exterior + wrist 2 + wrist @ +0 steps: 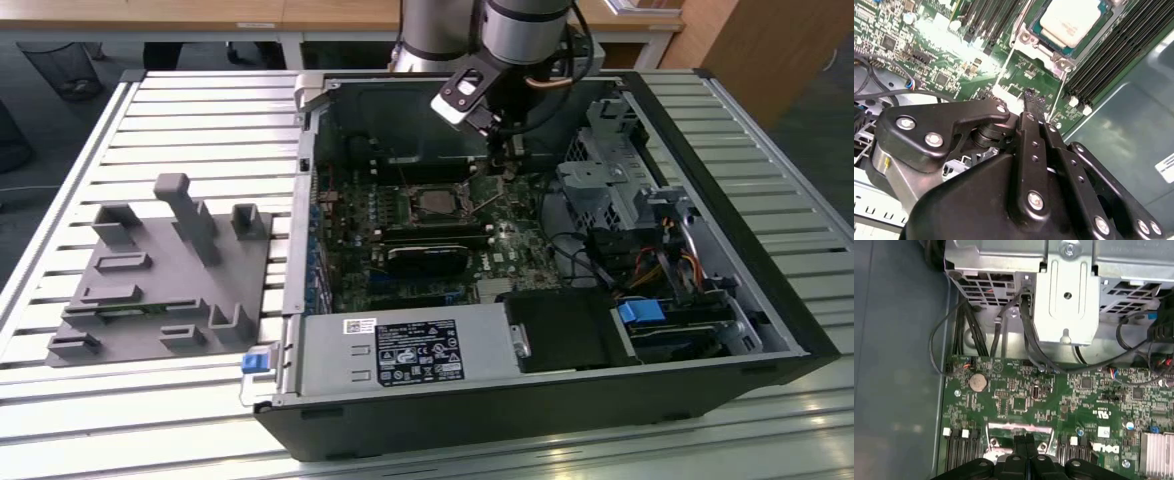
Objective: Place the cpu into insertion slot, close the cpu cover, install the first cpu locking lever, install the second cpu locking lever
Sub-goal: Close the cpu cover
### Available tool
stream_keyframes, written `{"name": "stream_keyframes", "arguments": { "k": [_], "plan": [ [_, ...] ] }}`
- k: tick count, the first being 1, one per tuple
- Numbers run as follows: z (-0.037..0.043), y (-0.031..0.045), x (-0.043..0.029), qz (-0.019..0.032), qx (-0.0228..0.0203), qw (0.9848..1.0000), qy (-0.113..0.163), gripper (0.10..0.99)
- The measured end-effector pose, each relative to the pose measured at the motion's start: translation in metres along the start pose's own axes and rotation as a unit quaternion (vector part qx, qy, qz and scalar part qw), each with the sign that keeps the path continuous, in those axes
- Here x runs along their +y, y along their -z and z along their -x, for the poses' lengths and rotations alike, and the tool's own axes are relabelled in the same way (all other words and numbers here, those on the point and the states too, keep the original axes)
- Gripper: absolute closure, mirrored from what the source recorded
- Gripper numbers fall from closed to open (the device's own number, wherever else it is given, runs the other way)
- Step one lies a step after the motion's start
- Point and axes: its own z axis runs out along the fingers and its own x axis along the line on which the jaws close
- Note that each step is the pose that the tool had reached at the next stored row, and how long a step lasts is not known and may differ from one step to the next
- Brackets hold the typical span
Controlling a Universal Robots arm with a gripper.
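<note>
Black linkage of the gripper (pixel 1033 97) looms closest in both wrist views, its two fingers pressed together with nothing visible between them and their tips poised close over the green board (pixel 1014 402). Just beyond those tips the cpu (pixel 1071 20) lies flat in the insertion slot (pixel 406 206), pale metal face up, with the silver cpu cover (pixel 1023 36) lying as a frame around it. Seen from the exterior view, the gripper reaches down inside the open computer case (pixel 747 300) at upper centre of the frame, near the cpu and toward the exterior view's right of it
</note>
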Motion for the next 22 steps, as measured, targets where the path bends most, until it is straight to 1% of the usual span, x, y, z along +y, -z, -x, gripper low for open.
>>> {"name": "stream_keyframes", "arguments": {
  "k": [5,11,17,22],
  "plan": [
    [-0.0017,-0.0014,0.0063,-0.0003,0.0000,1.0000,0.001,0.980],
    [-0.0027,-0.0032,0.0117,-0.0006,0.0001,1.0000,0.004,0.980],
    [-0.0035,-0.0048,0.0151,-0.0009,0.0006,0.9999,0.011,0.980],
    [-0.0037,-0.0055,0.0172,-0.0010,0.0005,0.9999,0.012,0.980]
  ]
}}
